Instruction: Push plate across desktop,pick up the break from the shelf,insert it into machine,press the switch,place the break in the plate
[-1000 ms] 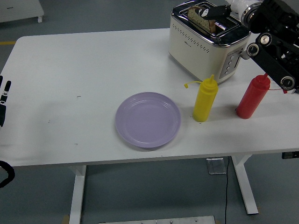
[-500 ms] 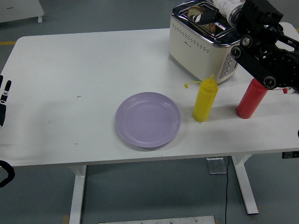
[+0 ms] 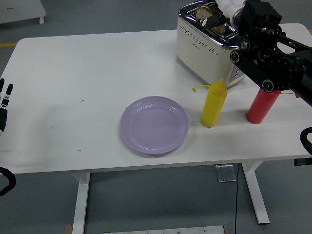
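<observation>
Lilac plate (image 3: 154,125), cream toaster (image 3: 210,43), yellow bottle (image 3: 214,104), red bottle (image 3: 260,106).

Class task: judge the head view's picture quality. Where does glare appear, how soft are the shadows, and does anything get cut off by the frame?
Head view: sharp and evenly lit; glare only on the toaster chrome top; faint, soft shadows beside the purple plate and yellow bottle; the right hand and the toaster's top run to the frame's top edge.

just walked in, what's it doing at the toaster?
The right hand is up at the toaster's top, on the bread sitting in the slot; I can't see if it is gripped. The purple plate lies empty mid-table, with the yellow bottle and red bottle beside it. The left hand rests at the left edge.
</observation>
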Available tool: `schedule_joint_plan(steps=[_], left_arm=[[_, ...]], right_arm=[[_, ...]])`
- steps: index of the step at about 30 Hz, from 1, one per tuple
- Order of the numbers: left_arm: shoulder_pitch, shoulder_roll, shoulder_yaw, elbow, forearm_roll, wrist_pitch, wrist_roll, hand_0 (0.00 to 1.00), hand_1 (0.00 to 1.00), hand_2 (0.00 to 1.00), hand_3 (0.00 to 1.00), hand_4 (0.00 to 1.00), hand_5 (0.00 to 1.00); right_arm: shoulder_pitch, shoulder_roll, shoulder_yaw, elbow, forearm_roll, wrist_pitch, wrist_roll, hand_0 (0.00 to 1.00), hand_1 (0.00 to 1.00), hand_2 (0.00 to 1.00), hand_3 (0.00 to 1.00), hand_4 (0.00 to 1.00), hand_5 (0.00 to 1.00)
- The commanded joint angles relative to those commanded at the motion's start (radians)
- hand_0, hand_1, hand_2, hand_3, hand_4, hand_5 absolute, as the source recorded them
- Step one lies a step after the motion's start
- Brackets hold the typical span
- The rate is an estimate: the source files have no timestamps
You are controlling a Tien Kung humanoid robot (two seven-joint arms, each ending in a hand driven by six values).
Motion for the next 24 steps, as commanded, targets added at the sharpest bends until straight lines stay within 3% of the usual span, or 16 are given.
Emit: schedule_joint_plan(steps=[5, 6, 11, 12, 23, 24], left_arm=[[-0.003, 0.001, -0.002, 0.0, 0.0, 0.0, 0.0, 0.826, 0.858, 0.924, 0.809, 0.63, 0.998], [-0.003, 0.001, -0.002, 0.0, 0.0, 0.0, 0.0, 0.826, 0.858, 0.924, 0.808, 0.631, 0.998], [-0.006, 0.0, -0.004, 0.001, -0.001, 0.0, 0.0, 0.826, 0.858, 0.924, 0.808, 0.631, 0.998], [-0.007, 0.0, -0.004, 0.001, -0.001, 0.0, 0.0, 0.826, 0.858, 0.924, 0.808, 0.631, 0.998], [-0.01, -0.002, -0.008, 0.001, 0.0, 0.001, -0.001, 0.826, 0.858, 0.923, 0.808, 0.632, 0.998], [-0.01, -0.002, -0.009, 0.002, 0.0, 0.001, -0.001, 0.825, 0.858, 0.923, 0.808, 0.632, 0.998]], right_arm=[[0.002, 0.005, -0.004, -0.016, -0.014, -0.016, -0.007, 0.535, 0.594, 0.622, 0.761, 0.763, 0.498], [0.002, 0.006, -0.005, -0.018, -0.015, -0.018, -0.007, 0.47, 0.537, 0.582, 0.75, 0.752, 0.484], [0.006, 0.014, -0.027, -0.031, -0.012, -0.024, -0.006, 0.47, 0.537, 0.582, 0.75, 0.752, 0.484], [0.007, 0.016, -0.032, -0.035, -0.01, -0.025, -0.005, 0.426, 0.506, 0.555, 0.74, 0.729, 0.452], [0.012, 0.046, -0.052, -0.079, 0.002, -0.051, 0.02, 0.398, 0.474, 0.522, 0.709, 0.675, 0.406], [0.012, 0.048, -0.052, -0.082, -0.001, -0.056, 0.023, 0.369, 0.437, 0.494, 0.616, 0.478, 0.239]])
